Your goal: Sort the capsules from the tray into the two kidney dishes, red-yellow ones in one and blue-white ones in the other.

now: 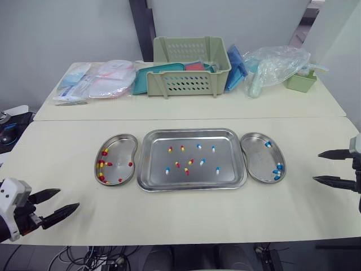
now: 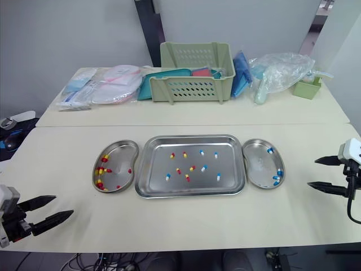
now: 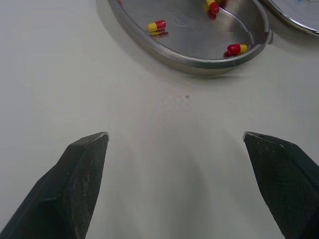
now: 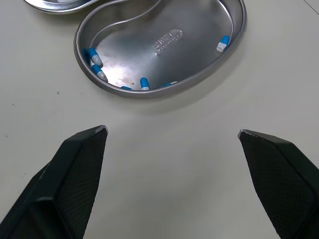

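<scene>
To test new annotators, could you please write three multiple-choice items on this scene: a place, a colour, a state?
1. Where do the sorted red-yellow capsules lie? A) left kidney dish B) right kidney dish C) basket
2. What colour is the basket behind the tray? A) blue B) pale green C) red
3. How are the left pincer and right pincer? A) both open, empty B) both shut C) left shut on a capsule
Answers: 1 A, red-yellow ones lie in the left dish, blue-white in the right; 2 B, its slotted walls are pale green; 3 A, fingers stand apart over bare table.
</scene>
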`<state>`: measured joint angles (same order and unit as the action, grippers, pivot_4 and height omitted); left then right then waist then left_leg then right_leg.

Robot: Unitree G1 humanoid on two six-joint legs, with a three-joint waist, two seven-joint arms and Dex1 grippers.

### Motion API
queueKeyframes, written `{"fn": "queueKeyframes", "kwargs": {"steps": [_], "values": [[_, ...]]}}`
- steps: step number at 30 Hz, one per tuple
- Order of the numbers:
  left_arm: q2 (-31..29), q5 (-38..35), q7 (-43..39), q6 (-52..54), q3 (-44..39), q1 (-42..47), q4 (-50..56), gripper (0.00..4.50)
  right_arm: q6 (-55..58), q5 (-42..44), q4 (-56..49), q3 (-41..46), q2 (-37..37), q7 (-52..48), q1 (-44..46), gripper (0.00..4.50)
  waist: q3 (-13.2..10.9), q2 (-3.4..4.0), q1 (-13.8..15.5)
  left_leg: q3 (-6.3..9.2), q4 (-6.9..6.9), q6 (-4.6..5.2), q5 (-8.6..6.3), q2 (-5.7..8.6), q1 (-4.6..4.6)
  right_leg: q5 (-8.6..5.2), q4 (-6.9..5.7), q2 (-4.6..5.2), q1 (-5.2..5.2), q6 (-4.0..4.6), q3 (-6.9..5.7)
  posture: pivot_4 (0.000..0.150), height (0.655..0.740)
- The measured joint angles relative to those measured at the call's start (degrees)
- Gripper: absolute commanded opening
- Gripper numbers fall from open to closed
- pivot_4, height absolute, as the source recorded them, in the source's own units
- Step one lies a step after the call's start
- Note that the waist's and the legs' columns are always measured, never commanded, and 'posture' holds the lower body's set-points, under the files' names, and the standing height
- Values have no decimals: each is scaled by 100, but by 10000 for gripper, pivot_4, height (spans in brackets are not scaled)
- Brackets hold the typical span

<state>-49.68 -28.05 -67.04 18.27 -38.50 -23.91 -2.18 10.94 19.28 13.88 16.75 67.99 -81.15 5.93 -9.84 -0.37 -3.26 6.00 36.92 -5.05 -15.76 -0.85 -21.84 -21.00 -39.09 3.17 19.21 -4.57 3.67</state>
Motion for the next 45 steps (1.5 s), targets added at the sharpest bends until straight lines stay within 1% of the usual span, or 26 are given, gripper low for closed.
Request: {"fn": "queueKeyframes", "kwargs": {"steps": [2,4,6,12,13,16,20,24,27,29,34,37,40,45], "values": [[192,-35,3,-77,-20,-121,140,45000,-5,-2,11,1,-17,12,-37,44446,0,0,3,1,1,0,0,0,0,0,0,0,-1,0,-1,1500,7400],[557,-128,-22,-383,-69,-200,275,45000,-19,-2,75,22,-90,101,-112,44446,0,-2,9,-1,1,0,0,0,-1,0,2,0,-2,0,-1,1500,7400],[671,-136,-76,-521,-71,-263,279,45000,-26,-4,132,51,-120,154,-203,44446,-1,-4,9,0,1,0,0,0,-1,0,2,0,-2,0,-2,1500,7400],[1105,-60,-90,-1009,109,-588,585,45000,-150,9,-39,756,-628,684,-944,44446,-1,-6,22,-1,1,0,0,1,1,0,4,0,-7,0,-1,1500,7400],[1229,-53,-77,-1118,209,-613,756,45000,-165,17,-239,954,-806,828,-1225,44446,-1,-7,38,-1,1,0,-1,1,-1,0,6,0,-8,0,-2,1500,7400],[1640,-80,-89,-1355,596,-759,1304,45000,-73,58,-693,1153,-1152,1044,-1795,44446,-1,-11,63,-5,3,0,-1,2,-1,0,10,1,-11,-1,2,1500,7400],[2092,-160,119,-1547,1069,-723,2049,45000,136,136,-1121,1449,-1268,1250,-2231,44446,2,-7,92,-6,3,1,-1,1,8,2,7,-1,-17,-2,4,1500,7400],[2409,-163,350,-1633,1688,-534,2343,45000,349,225,-1467,1520,-1320,1286,-2555,44446,2,-10,106,-5,4,1,-1,2,6,2,8,-1,-18,-2,3,1500,7400],[2449,-12,534,-1695,2080,-265,2322,45000,343,220,-1621,1521,-1379,1299,-2771,44446,2,-11,120,-5,4,1,-1,3,7,2,9,-1,-18,-2,3,1500,7400],[2463,34,633,-1751,2202,-135,2235,45000,340,218,-1631,1521,-1390,1301,-2810,44446,2,-11,120,-6,4,1,-1,3,8,3,9,-1,-18,-2,4,1500,7400],[2486,47,752,-2015,2280,-112,2134,45000,331,222,-1674,1568,-1370,1243,-2842,44446,2,-11,123,-6,3,1,-1,3,6,3,10,-1,-17,-2,4,1500,7400],[2486,60,753,-2224,2279,-206,1904,45000,301,223,-1829,1613,-1230,1119,-2898,44446,2,-11,124,-5,4,1,-1,3,8,3,10,-1,-17,-2,4,1500,7400],[2470,68,738,-2392,2271,-242,1678,45000,302,265,-2247,1642,-1095,873,-3008,44446,1,-12,130,-5,4,1,-1,3,7,3,10,-2,-18,-2,3,1500,7400],[2390,64,667,-2572,2254,-163,1462,45000,546,714,-3519,1652,-756,327,-3157,44446,1,-16,151,2,4,1,-1,3,5,3,12,-2,-20,-3,-5,1500,7400]]}}
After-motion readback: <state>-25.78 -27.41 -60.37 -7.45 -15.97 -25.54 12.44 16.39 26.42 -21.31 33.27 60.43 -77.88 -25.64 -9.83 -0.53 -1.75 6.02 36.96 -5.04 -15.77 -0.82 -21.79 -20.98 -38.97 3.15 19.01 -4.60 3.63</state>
